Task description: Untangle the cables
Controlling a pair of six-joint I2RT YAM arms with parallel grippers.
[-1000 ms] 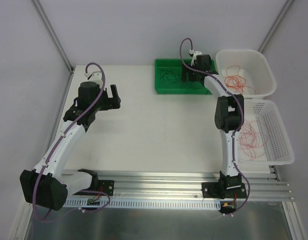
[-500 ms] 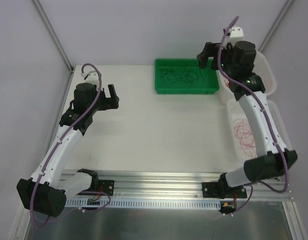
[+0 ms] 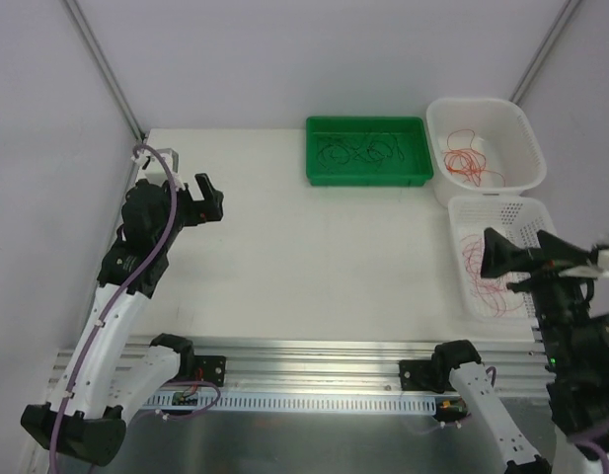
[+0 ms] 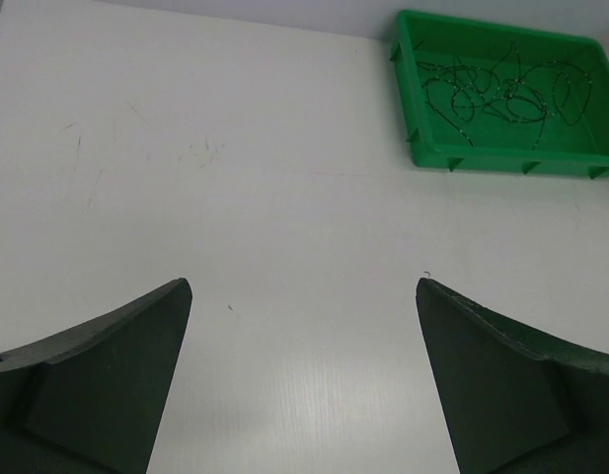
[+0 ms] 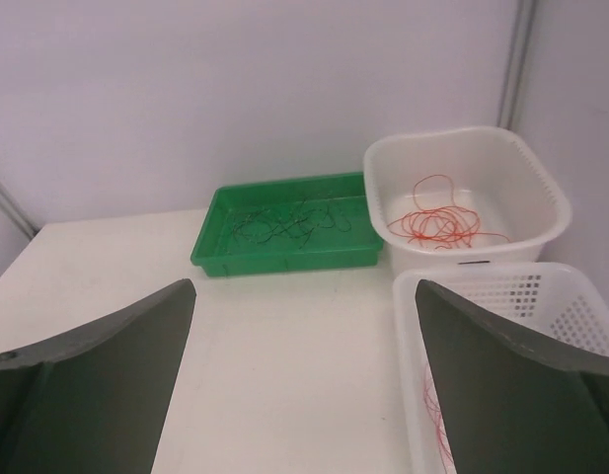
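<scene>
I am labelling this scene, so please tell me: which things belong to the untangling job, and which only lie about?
Job: thin dark tangled cables in the green rectangular plastic tray; thin red looped cables in the smooth white plastic tub; more red cables in the perforated white plastic basket.
Lying about: those three containers only.

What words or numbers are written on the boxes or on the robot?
None: no word, number or label can be read in any view.
The green tray, white tub and white basket look plain.
Any print on the left arm or right arm is too small to read.
</scene>
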